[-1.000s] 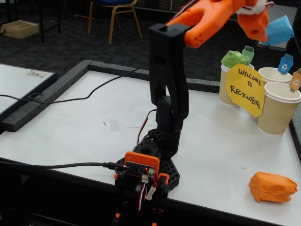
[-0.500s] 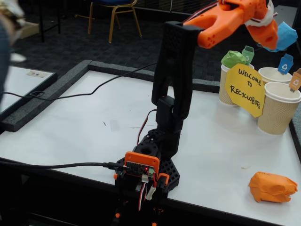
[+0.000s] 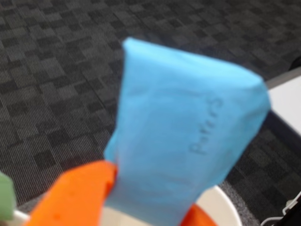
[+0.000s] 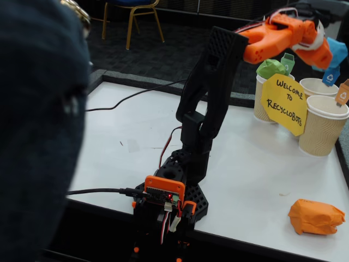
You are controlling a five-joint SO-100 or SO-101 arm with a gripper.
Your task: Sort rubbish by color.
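Dark carpet tiles surround a white desk (image 4: 256,169), where the orange tool (image 4: 330,54) grips the blue paper wad (image 3: 183,141) above 3 ribbed paper cups (image 4: 322,128). One of the cups holds the green wad (image 4: 270,68); the orange wad (image 4: 316,216) lies on the desk.

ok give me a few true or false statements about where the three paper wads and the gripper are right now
1. The gripper is shut on the blue wad. True.
2. The orange wad sits inside a paper cup. False: it lies on the white table, near the front right corner in the fixed view.
3. The green wad rests in the top of a paper cup. True.
4. The blue wad lies on the table. False: it is held in the air, above the cups.
5. The gripper hangs over the orange wad. False: it is at the far right by the cups, well away from it.
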